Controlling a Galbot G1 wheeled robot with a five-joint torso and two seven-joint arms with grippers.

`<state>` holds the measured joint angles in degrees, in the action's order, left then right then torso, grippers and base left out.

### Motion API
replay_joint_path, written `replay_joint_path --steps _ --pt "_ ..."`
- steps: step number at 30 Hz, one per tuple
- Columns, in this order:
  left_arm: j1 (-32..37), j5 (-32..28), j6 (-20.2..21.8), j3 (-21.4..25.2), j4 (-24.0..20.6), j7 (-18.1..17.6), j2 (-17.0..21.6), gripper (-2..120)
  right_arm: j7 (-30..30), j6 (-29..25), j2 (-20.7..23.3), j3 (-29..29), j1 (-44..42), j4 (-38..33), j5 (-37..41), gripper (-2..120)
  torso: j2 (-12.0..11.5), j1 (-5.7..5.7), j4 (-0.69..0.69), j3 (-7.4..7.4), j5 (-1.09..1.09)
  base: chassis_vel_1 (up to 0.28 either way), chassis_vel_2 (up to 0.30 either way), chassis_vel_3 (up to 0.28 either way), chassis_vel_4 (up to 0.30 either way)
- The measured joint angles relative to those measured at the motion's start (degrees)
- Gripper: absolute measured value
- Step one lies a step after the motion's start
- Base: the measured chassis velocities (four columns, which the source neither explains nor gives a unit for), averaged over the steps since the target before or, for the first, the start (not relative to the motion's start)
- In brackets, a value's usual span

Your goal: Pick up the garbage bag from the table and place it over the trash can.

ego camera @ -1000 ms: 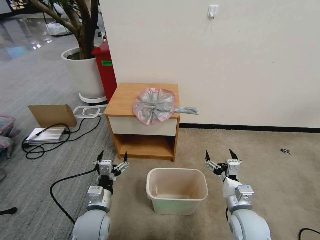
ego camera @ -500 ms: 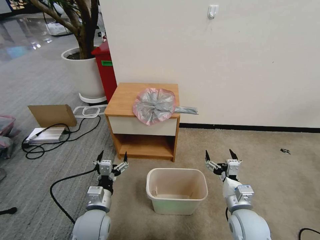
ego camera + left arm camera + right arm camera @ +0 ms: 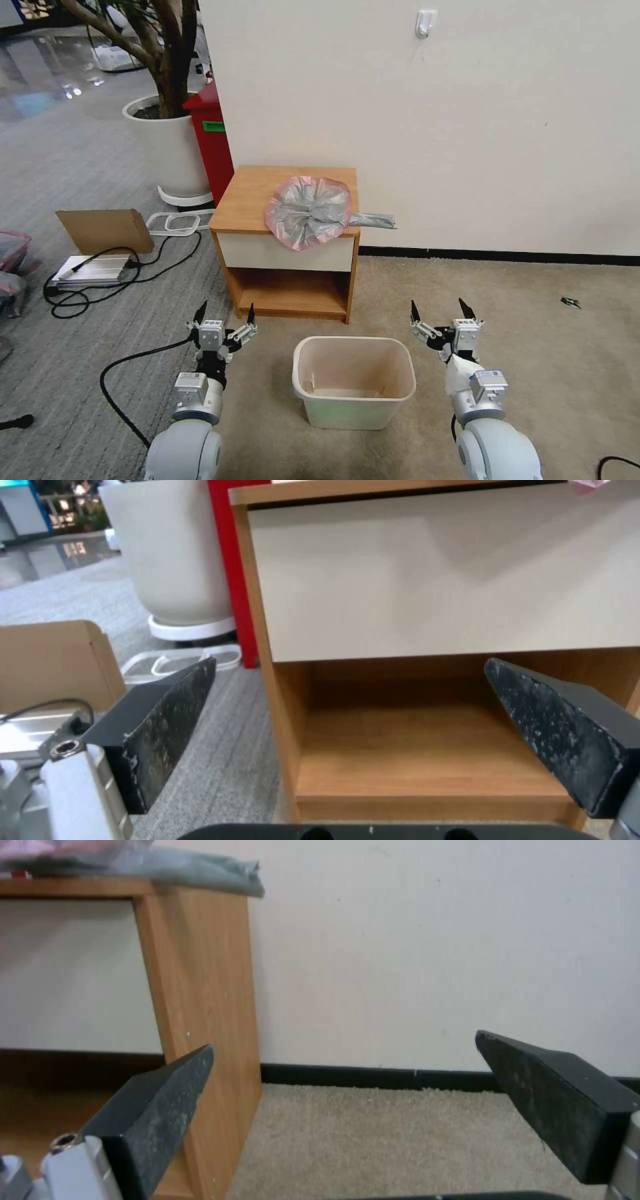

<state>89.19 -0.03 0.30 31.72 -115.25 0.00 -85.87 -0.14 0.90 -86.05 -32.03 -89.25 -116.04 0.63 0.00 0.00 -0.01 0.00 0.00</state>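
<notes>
The garbage bag, crinkled grey plastic with a pink rim, lies on the right half of the table, its twisted tail hanging past the right edge. A grey fold of the garbage bag also overhangs the table's corner in the right wrist view. The cream trash can stands empty on the carpet in front of the table. My left gripper hovers open to the left of the can, facing the table's lower shelf. My right gripper hovers open to the can's right, empty.
A big white plant pot and a red cabinet stand behind the table on the left. Cardboard, a metal box and black cables lie on the floor to the left. A wall rises behind.
</notes>
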Motion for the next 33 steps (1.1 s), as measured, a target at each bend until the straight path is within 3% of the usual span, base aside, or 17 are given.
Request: replay_joint_path --steps 7,11,12,14,17,18,19,21,24,27,33 --pt "4.2 -0.8 3.2 2.8 -6.8 -0.1 1.1 100 -1.1 4.9 -0.7 -3.0 -2.5 -8.2 3.7 100 0.0 0.0 0.01 0.0 -0.01 0.0 0.0 0.0 0.0" --pt "9.0 -1.9 7.0 6.0 -14.7 -0.5 2.5 100 -1.1 7.8 -1.1 -4.7 -3.8 -13.0 6.2 100 0.0 0.0 0.0 0.0 0.06 0.0 0.0 0.0 0.0" --pt "9.0 -1.9 7.0 6.0 -14.7 -0.5 2.5 100 -1.1 7.8 -1.1 -4.7 -3.8 -13.0 6.2 100 0.0 0.0 0.0 0.0 0.06 0.0 0.0 0.0 0.0" --pt "11.4 -2.4 8.7 7.4 -18.5 -0.7 3.1 100 -0.1 10.7 -1.6 -6.6 -4.8 -17.0 9.6 100 0.0 0.0 0.03 -0.01 -0.02 0.0 0.0 0.0 0.0" --pt "12.0 -3.3 9.6 7.5 -19.5 -1.0 3.7 100 -1.2 12.2 -2.1 -7.6 -5.8 -18.9 12.1 100 0.0 0.01 0.0 -0.01 -0.07 0.0 0.0 0.0 0.0" --pt "12.9 -4.9 11.4 8.0 -21.2 -1.8 5.0 100 -2.9 12.2 -2.3 -7.6 -6.3 -18.3 12.7 100 0.0 0.0 -0.01 -0.01 -0.08 0.0 0.0 0.0 0.0" --pt "14.2 -7.1 13.5 8.7 -23.6 -2.9 6.6 100 -3.9 11.6 -2.5 -7.5 -6.3 -17.4 12.7 100 0.0 0.0 0.0 -0.01 0.08 0.0 0.0 0.0 0.0" --pt "16.3 -10.9 17.3 9.8 -27.2 -4.7 9.3 100 -3.8 10.7 -2.6 -7.1 -6.3 -16.3 12.7 100 0.0 0.0 0.02 -0.01 -0.04 0.0 0.0 0.0 0.0" --pt "17.9 -13.7 20.2 10.7 -28.6 -6.1 11.4 100 -2.1 10.0 -2.8 -6.3 -6.6 -15.4 12.7 100 0.0 0.0 0.01 0.0 0.02 0.0 0.0 0.0 0.0" --pt "17.1 -15.9 19.8 11.0 -27.9 -6.5 14.2 100 -1.1 9.1 -3.0 -5.7 -6.6 -14.7 12.8 100 0.0 0.0 -0.01 0.0 -0.01 0.0 0.0 0.0 0.0" --pt "17.1 -16.4 19.3 11.4 -27.5 -5.8 14.7 100 0.6 8.9 -2.9 -4.0 -5.2 -13.4 16.3 100 0.0 0.0 0.0 0.0 -0.01 0.0 0.0 0.0 0.0"
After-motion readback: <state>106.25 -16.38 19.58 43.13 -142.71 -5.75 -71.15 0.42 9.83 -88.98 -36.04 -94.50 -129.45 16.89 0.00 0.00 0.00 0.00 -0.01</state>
